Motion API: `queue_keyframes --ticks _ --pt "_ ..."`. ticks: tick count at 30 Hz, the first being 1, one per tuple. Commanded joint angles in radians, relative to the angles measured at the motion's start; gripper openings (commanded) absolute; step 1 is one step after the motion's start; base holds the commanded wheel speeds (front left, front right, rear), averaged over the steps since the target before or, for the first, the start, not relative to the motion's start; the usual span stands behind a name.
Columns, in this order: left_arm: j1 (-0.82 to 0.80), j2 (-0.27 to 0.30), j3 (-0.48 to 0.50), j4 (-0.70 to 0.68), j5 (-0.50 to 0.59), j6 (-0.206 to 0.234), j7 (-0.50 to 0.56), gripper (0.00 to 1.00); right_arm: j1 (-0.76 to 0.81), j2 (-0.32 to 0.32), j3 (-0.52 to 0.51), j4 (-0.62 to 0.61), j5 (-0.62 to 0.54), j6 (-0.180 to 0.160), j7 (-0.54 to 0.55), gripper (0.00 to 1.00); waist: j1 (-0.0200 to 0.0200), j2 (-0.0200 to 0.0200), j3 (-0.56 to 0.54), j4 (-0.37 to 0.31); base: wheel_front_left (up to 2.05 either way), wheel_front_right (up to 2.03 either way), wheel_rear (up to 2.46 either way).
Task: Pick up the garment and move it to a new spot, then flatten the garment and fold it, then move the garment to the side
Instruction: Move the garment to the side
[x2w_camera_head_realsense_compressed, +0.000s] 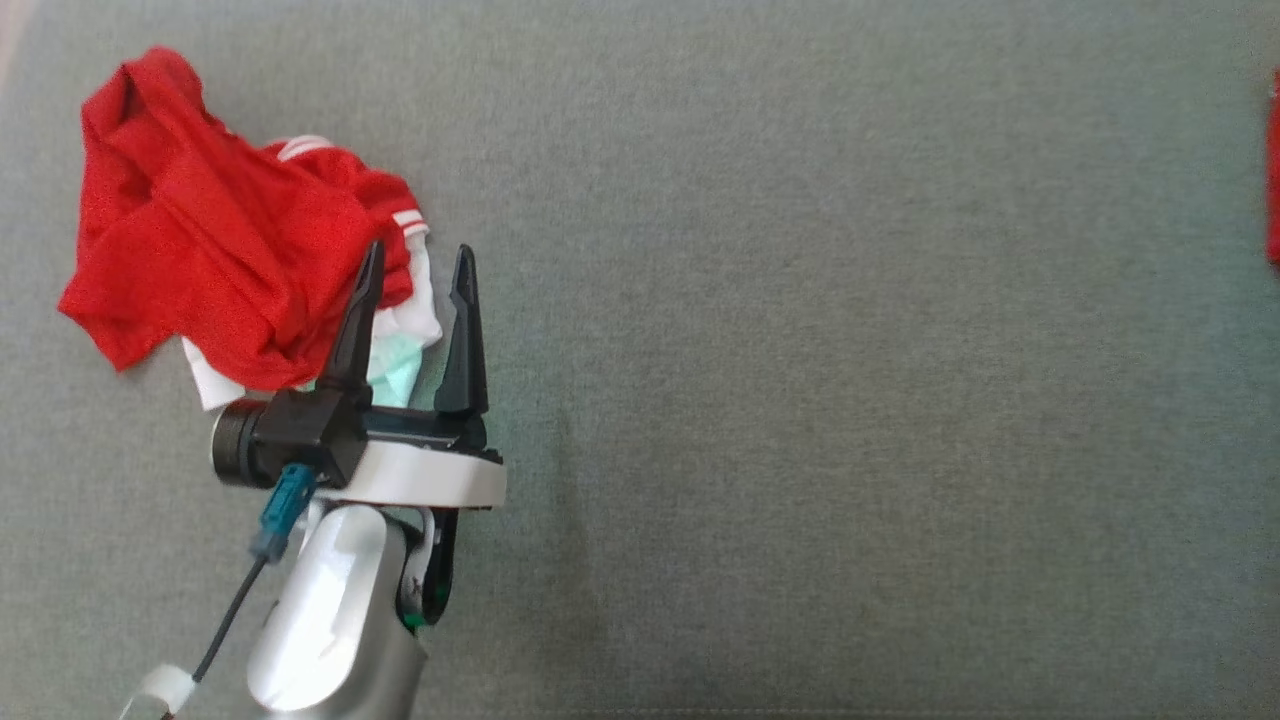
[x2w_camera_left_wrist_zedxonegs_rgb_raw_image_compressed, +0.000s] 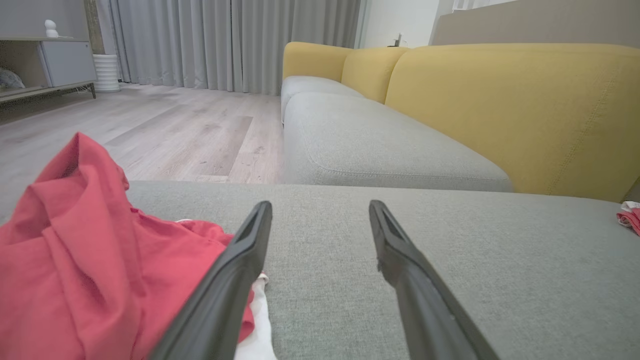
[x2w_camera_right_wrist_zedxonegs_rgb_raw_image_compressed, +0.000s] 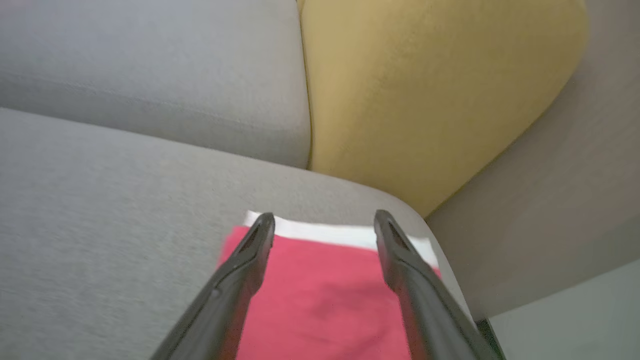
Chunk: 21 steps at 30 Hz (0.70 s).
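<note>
Cloth in a red heap, the crumpled red garment (x2w_camera_head_realsense_compressed: 220, 230), lies at the far left of the grey cushion (x2w_camera_head_realsense_compressed: 800, 400) in the head view, with white trim and a pale lining showing at its near right edge. My left gripper (x2w_camera_head_realsense_compressed: 420, 250) points away from me just beside it with its fingers spread wide. The left finger crosses the heap's right edge and the right finger stands over bare cushion. Nothing is pinched between them. A sliver of red shows at the far right edge, well apart from the heap.

In my left wrist view the heap is bunched on the left. My left finger (x2w_camera_left_wrist_zedxonegs_rgb_raw_image_compressed: 240, 270) overlaps its edge and a bit of white peeks out beside it. The gap between my fingers shows plain grey fabric. Beyond are a yellow backrest (x2w_camera_left_wrist_zedxonegs_rgb_raw_image_compressed: 500, 110), a wooden floor (x2w_camera_left_wrist_zedxonegs_rgb_raw_image_compressed: 175, 130) and grey curtains (x2w_camera_left_wrist_zedxonegs_rgb_raw_image_compressed: 225, 45).

My right wrist view is a little blurred. My right gripper (x2w_camera_right_wrist_zedxonegs_rgb_raw_image_compressed: 324, 216) hangs with its fingers parted and gripping nothing, over the folded red garment (x2w_camera_right_wrist_zedxonegs_rgb_raw_image_compressed: 320, 295). That one lies flat, with a white band along its far edge, at the cushion's right corner near the yellow backrest.
</note>
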Motion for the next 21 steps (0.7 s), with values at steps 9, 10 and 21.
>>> queue_keyframes --ticks 9,10,21 --pt "0.046 0.008 0.065 -0.030 0.006 0.010 -0.006 1.00 0.052 0.183 0.033 -0.197 0.032 -0.002 -0.113 1.00 0.0000 0.0000 -0.139 -0.043 0.00 0.00 0.00" --pt "0.054 0.008 0.070 -0.032 0.008 0.010 -0.006 1.00 0.063 0.210 0.036 -0.217 0.033 -0.002 -0.129 1.00 0.0000 0.0000 -0.151 -0.047 0.00 0.00 0.00" --pt "0.133 0.013 0.100 -0.026 0.040 0.003 -0.006 1.00 0.358 0.561 0.005 -0.405 -0.016 -0.002 -0.278 1.00 0.0000 0.0000 -0.238 -0.073 0.00 0.00 0.00"
